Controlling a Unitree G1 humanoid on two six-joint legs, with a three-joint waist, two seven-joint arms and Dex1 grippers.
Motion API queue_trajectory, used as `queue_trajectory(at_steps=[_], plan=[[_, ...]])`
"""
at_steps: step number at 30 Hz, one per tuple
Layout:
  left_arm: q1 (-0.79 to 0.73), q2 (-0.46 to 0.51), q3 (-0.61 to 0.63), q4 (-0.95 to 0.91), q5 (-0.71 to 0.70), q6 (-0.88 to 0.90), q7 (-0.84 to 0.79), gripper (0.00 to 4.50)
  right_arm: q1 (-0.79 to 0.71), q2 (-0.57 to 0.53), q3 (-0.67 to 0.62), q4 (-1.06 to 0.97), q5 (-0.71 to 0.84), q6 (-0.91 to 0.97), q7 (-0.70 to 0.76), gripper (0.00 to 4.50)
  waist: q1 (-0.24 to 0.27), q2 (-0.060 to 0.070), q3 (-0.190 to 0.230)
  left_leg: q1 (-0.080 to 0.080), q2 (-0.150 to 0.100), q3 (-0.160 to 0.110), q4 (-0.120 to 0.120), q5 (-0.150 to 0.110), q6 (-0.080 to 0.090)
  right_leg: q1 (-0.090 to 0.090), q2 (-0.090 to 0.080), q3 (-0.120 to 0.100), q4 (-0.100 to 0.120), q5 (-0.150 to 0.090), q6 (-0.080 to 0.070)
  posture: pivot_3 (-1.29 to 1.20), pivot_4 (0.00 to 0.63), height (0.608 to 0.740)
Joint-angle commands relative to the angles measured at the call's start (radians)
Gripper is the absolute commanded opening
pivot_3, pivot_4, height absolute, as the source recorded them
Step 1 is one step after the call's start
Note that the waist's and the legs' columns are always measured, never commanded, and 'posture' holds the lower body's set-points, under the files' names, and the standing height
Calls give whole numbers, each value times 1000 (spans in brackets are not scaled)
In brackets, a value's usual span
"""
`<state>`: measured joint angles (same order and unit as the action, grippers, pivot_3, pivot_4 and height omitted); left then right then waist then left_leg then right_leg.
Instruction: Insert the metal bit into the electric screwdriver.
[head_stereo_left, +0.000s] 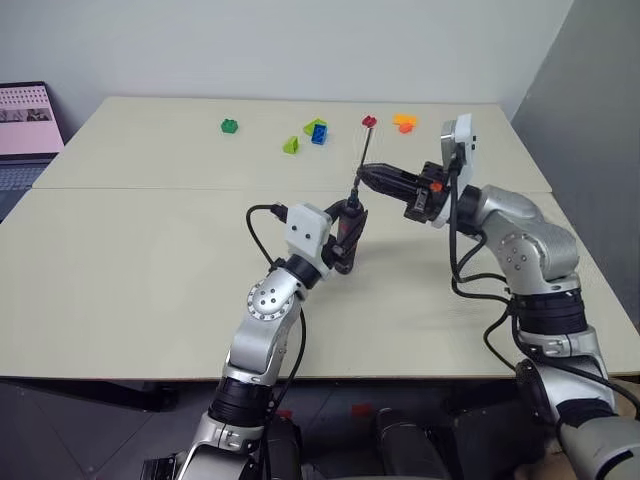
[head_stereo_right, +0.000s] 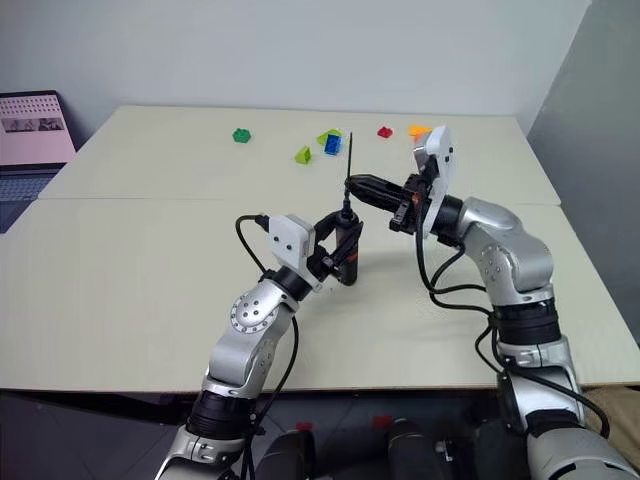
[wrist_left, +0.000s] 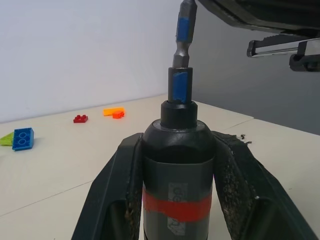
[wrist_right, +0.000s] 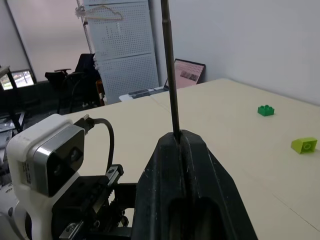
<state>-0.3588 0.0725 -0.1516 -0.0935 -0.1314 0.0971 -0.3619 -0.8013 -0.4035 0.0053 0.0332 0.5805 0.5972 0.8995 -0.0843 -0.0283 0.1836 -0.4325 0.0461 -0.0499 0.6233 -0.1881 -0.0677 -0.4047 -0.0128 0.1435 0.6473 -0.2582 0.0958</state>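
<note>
Spanning a plain-walled room, the beige table (head_stereo_left: 150, 300) carries scattered toy bricks (head_stereo_left: 317, 131). Left gripper (head_stereo_left: 347, 240) clamps the electric screwdriver (head_stereo_left: 347, 232) upright; right gripper (head_stereo_left: 368, 178) pinches the metal bit (head_stereo_left: 362, 160), tilted at the mouth of the screwdriver's tip.

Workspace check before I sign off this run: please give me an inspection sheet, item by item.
Surface: beige table, two panels with a seam.
Job's things: slim black electric screwdriver with a red band, upright; thin dark grey metal bit tilted at the mouth of its tip.
Clutter: small coloured toy bricks at the far edge.
Grippers: left tool shut on the screwdriver; right tool shut on the bit.
Cables: black cable at the left wrist camera.
Surroundings: laptop, pegboard.
</note>
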Motion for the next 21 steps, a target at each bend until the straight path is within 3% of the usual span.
queue_trajectory(at_steps=[1, 21], plan=[[10, 2, -5, -16, 9, 1, 4, 1637, -14, -19, 27, -16, -4, 38, 28, 0, 0, 0, 0, 0, 0, 0, 0, 0, 0, 0, 0, 0, 0, 0, 0, 0, 150, 740], [10, 9, -8, -16, 22, -2, 8, 1637, -55, -43, 35, -127, -11, 234, -98, 0, 0, 0, 0, 0, 0, 0, 0, 0, 0, 0, 0, 0, 0, 0, 0, 0, 150, 740]])
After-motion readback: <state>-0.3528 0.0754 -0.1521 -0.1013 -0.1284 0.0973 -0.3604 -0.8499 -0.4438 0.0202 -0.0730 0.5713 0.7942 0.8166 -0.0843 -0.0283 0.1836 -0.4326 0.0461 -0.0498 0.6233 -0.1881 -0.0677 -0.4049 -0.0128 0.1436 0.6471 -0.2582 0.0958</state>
